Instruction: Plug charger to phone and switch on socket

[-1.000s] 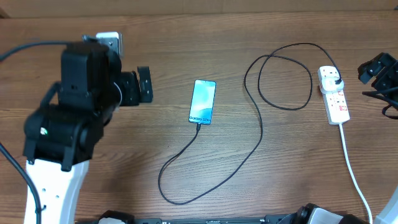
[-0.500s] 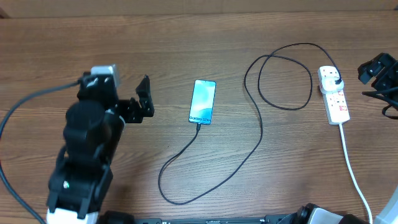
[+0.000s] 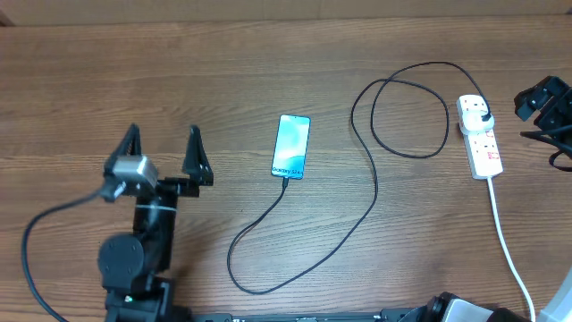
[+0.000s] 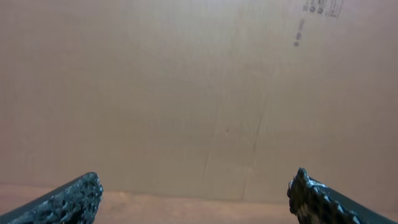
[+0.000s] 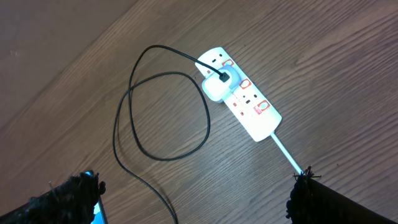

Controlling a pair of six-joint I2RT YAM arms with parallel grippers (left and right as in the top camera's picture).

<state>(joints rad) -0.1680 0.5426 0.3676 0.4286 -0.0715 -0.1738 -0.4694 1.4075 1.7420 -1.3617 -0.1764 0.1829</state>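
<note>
Phone (image 3: pixel 291 146) lies screen-up near the centre of the table (image 3: pixel 223 72). Its cyan display carries dark writing that seems to read "Galaxy"; the rest is too small to read. The charger (image 3: pixel 376 183) cable meets the phone's lower edge, loops across the wood and ends at the socket (image 3: pixel 481 139), whose red markings are illegible. My left gripper (image 3: pixel 163 154), jaws spread wide, sits left of the phone and faces a cardboard wall (image 4: pixel 186 93) with unreadable print. My right gripper (image 5: pixel 193 199), also spread wide, hangs near the socket.
</note>
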